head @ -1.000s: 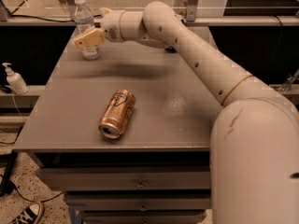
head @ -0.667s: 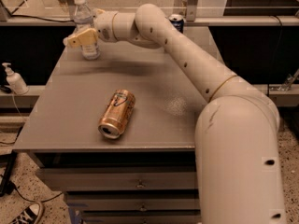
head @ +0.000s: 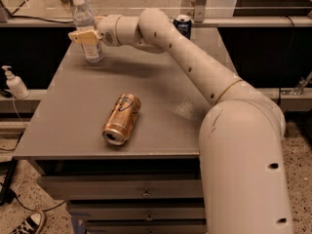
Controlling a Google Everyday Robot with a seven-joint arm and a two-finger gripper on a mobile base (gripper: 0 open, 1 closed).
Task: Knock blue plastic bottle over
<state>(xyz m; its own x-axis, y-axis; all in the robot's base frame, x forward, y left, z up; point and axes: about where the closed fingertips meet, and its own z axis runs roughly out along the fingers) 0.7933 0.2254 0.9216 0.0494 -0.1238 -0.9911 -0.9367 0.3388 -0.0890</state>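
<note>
The blue plastic bottle is clear with a white cap and stands at the table's far left corner, its top leaning slightly to the left. My gripper reaches in from the right and sits against the bottle's middle. The bottle's base rests on the table.
A gold can lies on its side in the middle of the grey table. A dark blue can stands at the far edge behind my arm. A white pump bottle stands on a ledge to the left. Drawers sit below the table front.
My arm has swung left, pushing the gripper against the bottle. The bottle's top has tipped slightly left. The dark blue can has come into view behind the arm.
</note>
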